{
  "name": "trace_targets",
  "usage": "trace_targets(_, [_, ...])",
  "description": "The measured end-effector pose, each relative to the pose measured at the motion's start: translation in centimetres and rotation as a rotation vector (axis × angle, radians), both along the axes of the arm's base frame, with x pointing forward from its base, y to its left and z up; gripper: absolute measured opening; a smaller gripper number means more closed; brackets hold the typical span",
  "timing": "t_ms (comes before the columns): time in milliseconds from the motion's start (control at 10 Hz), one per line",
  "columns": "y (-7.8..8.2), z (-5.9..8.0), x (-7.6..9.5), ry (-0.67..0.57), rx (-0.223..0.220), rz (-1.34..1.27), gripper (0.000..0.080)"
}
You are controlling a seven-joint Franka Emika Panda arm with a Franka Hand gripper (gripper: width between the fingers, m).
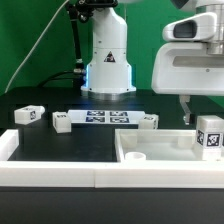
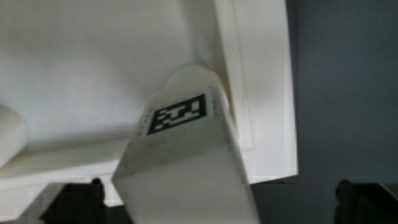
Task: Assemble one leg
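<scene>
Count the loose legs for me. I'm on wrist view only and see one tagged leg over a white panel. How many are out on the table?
Observer: Three on the black table. The outer leg and the second leg are at the exterior view's left, and the third leg is just right of the marker board.
Operator: And the one I see?
Observer: Probably the upright leg at the right end of the panel. The gripper hangs right beside it.
Operator: Where's the panel?
Observer: At the exterior view's front right, next to the white front rail.
</scene>
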State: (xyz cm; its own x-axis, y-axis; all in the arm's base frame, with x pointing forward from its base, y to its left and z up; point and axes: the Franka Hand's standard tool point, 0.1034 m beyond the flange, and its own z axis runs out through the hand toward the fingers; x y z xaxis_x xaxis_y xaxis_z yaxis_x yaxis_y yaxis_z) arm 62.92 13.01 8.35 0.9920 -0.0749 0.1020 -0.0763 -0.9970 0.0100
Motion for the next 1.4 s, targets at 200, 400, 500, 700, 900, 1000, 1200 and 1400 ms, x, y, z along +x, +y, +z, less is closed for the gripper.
trace_targets(200, [-0.2, 0.0, 0.1, 0.002, -0.02, 0.159, 0.0648])
trace_targets(400, [-0.2, 0.0, 0.0, 0.002, -0.013, 0.12, 0.0559])
trace_targets(500, [-0.2, 0.0, 0.0, 0.002, -0.013, 0.12, 0.0391])
trace_targets(700, [-0.5, 0.0, 0.1, 0.001, -0.015, 0.117, 0.0288])
trace_targets(900, [-0.9, 0.0, 0.2, -0.001, -0.012, 0.087, 0.0288])
trace_targets(1000, [-1.1, 0.0, 0.2, 0.0, -0.008, 0.064, 0.0288])
trace_targets(1200, [-1.1, 0.0, 0.1, -0.005, 0.05, -0.232, 0.0288])
trace_targets(1400, [-1.3, -0.1, 0.1, -0.007, 0.072, -0.457, 0.0288])
